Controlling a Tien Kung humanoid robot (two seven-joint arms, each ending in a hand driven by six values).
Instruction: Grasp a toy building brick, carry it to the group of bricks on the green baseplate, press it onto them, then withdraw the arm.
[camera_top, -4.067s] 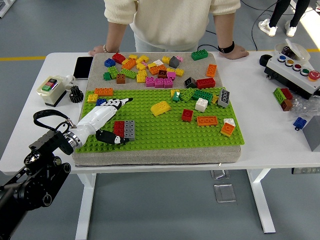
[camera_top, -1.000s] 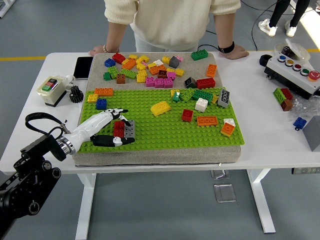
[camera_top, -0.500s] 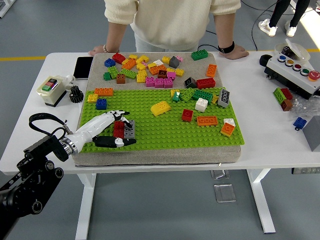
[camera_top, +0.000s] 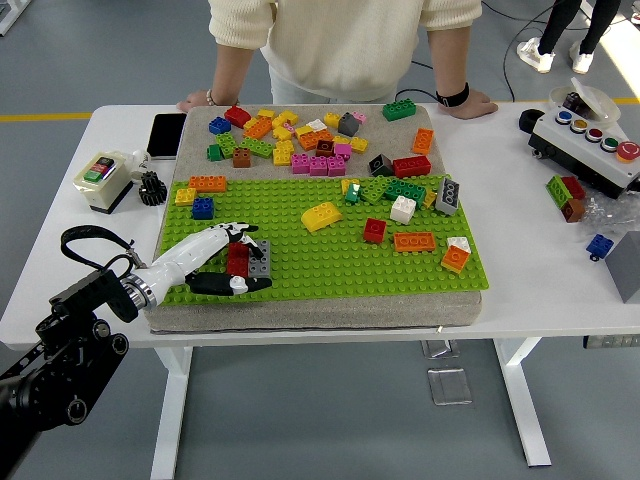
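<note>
The green baseplate (camera_top: 330, 250) lies on a grey pad. At its near left a red brick (camera_top: 238, 259) and a grey brick (camera_top: 260, 258) stand side by side on the studs. My left hand (camera_top: 238, 257) reaches in from the lower left and closes around this pair. Its white fingers (camera_top: 232, 234) lie against the red brick's far side and its thumb (camera_top: 232, 284) lies along the near side. Part of the red brick is hidden by the fingers. The right arm is out of view.
Loose bricks lie across the pad's far edge and the plate's right half, among them a yellow curved brick (camera_top: 321, 216) and a blue brick (camera_top: 203, 208). A person's hands (camera_top: 470, 103) rest on the table's far edge. A phone (camera_top: 166, 134) and a switch box (camera_top: 100, 177) sit at the left.
The left hand came down from near the blue brick to the red and grey pair. Over the last second its fingers stayed nearly still around the pair. The bricks stayed in place.
</note>
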